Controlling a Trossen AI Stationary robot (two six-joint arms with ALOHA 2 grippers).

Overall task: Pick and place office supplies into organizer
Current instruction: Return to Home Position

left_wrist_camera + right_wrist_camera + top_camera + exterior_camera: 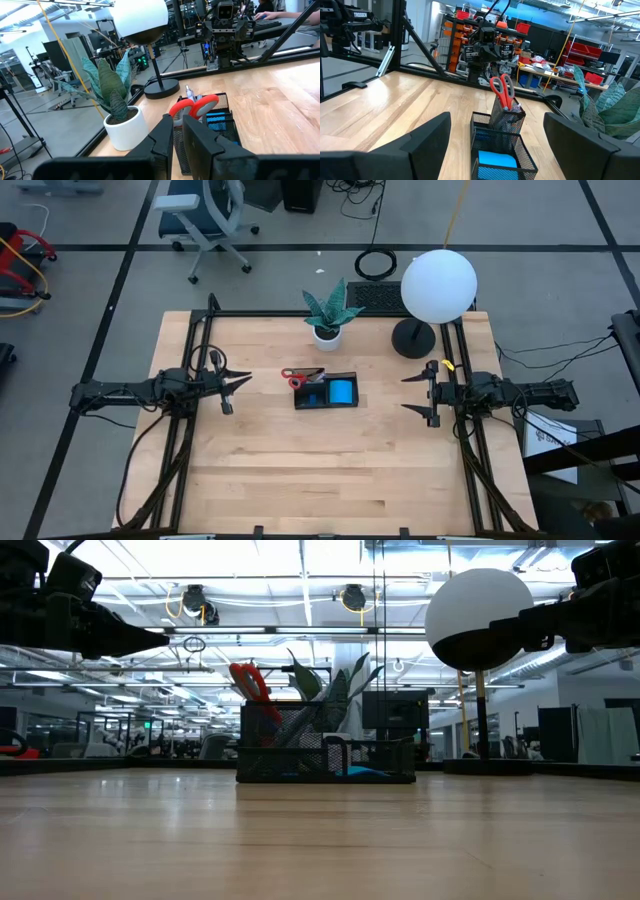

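Note:
The black mesh organizer [325, 393] stands at the table's middle. Red-handled scissors [504, 91] stand in its tall compartment, handles up, blades down inside. A blue note pad [497, 161] lies flat in a low compartment. My left gripper [238, 380] hovers level at the table's left side, slightly open and holding nothing, pointing toward the organizer [216, 124]. My right gripper [405, 393] hovers level at the right side, open, with the organizer [502, 142] ahead of its fingers and well apart from them. In the low view both arms hang high above the table.
A potted green plant [328, 315] in a white pot stands behind the organizer. A lamp with a white globe [438, 284] and a black round base [412, 338] stands at the far right. Bare wood [320, 470] lies between the organizer and the near edge.

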